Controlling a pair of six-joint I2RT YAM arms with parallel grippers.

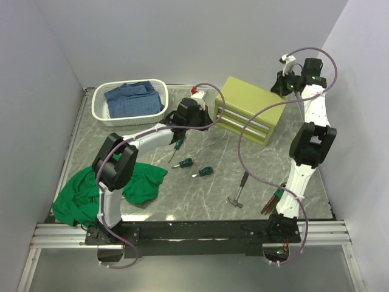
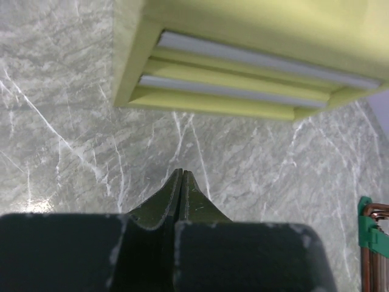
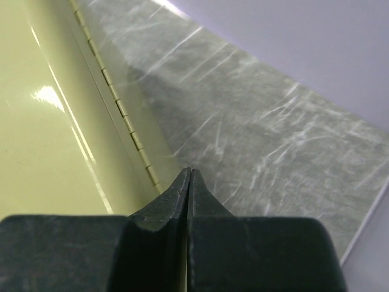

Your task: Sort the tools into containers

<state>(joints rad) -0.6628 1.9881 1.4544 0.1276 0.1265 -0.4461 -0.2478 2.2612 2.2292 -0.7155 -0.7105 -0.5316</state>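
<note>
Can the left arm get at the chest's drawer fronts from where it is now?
Probably yes. The left tool, jaws shut, faces the tool chest drawer fronts, and only table shows between them.

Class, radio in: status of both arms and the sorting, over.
Left tool shut, empty, facing olive-yellow metal chest. Right tool shut, by chest's rear hinge. Three green-handled screwdrivers, black-handled hammer on marbled table. Nothing blocking.

hex-key set (image 2: pixel 367 238) cut by right edge; tool chest (image 2: pixel 255 24) by top edge.
</note>
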